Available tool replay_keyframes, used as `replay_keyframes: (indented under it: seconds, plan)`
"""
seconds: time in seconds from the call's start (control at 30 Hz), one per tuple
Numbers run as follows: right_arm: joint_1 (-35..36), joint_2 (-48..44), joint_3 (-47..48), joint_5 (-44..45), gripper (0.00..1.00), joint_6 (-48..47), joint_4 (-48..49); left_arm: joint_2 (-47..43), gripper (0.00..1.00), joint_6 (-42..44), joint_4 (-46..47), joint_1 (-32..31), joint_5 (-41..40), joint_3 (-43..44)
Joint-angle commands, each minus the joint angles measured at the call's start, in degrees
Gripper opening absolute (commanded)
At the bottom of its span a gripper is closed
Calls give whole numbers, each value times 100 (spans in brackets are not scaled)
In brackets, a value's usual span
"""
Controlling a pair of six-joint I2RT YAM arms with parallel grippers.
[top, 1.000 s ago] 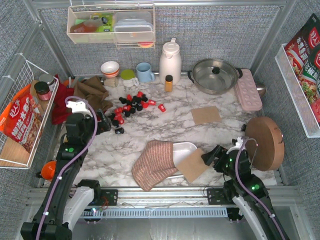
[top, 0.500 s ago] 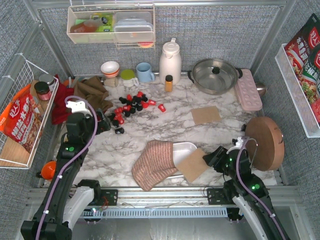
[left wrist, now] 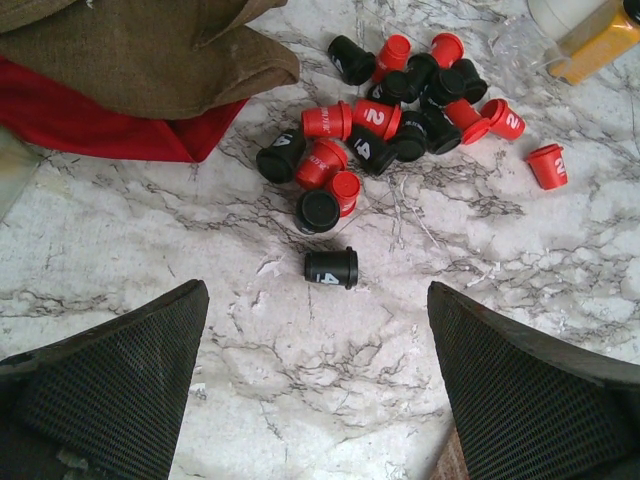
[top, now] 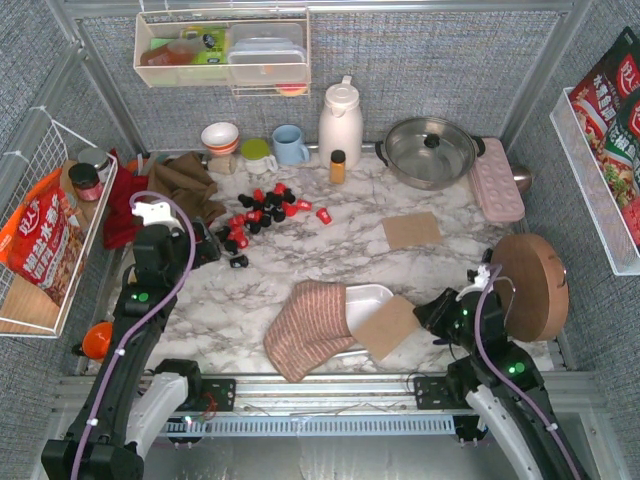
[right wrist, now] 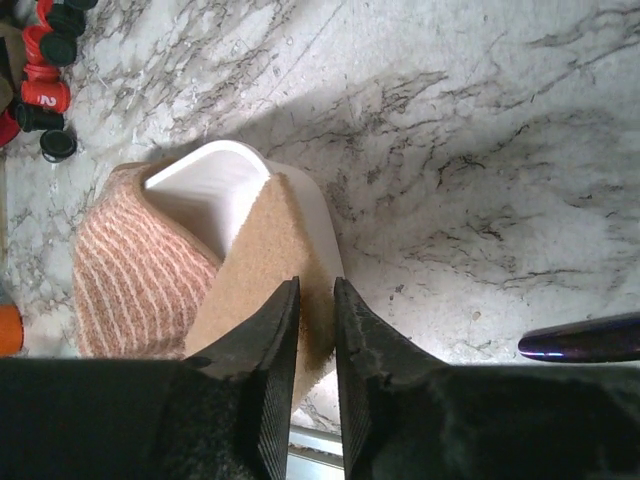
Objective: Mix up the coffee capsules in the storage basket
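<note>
The storage basket sits on the table with a striped cloth over its left side and a brown mat over its right side. The right gripper is at the basket's right side, its two fingers squeezed on the mat's edge. The coffee capsules, red and black, lie in a heap well beyond the basket's far left corner. The left gripper hangs wide open and holds nothing, a bit farther left of the basket than the heap.

Coffee capsules were red or black. The storage basket was white, the cloth pink-striped, the table grey-veined white marble.
</note>
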Motion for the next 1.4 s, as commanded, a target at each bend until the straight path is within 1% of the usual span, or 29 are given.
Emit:
replay_keyframes:
  seconds: [0.0,0.1,0.17,0.2,0.33,0.53,0.6,0.73,0.8,0.87,1.0,1.07,1.13,1.23,1.37]
  plan:
    - [13,203,222,103,22,-231,205,26,99,47,-68,3,-13,46]
    - [13,432,390,114,16,-391,398,34,99,47,-77,2,-22,49]
    - [13,633,523,144,3,-506,582,36,99,48,-86,-2,-21,53]
    - [13,771,576,172,0,-549,722,36,99,39,-86,3,-29,55]
    - [9,1235,806,210,0,-655,1397,26,99,39,-77,3,-42,43]
    - [-2,2036,1534,376,0,-903,2112,50,99,41,-85,2,-48,43]
    - [-12,2250,1666,671,0,-1115,2412,62,99,33,-86,-1,-49,41]
    - [-59,2793,1693,1590,0,-1518,3211,62,99,31,-95,2,-64,48]
    - [-127,3196,1592,1836,0,-1573,3962,54,99,22,-95,3,-71,48]
    - [-217,3731,1492,1862,0,-1594,4649,54,99,21,-95,3,-68,40]
    - [-375,4771,1459,1822,0,-1504,5704,47,99,21,-103,-2,-57,39]
    - [-391,5319,1365,1836,0,-1647,6498,40,99,20,-104,-3,-51,39]
    - [-396,5920,1370,1962,0,-1854,7086,28,99,15,-104,-3,-50,41]
    - [-442,6775,1556,2247,0,-2131,7449,3,99,12,-94,3,-35,42]
    - [-550,7308,1750,2785,0,-2578,7558,-18,99,12,-95,3,-23,31]
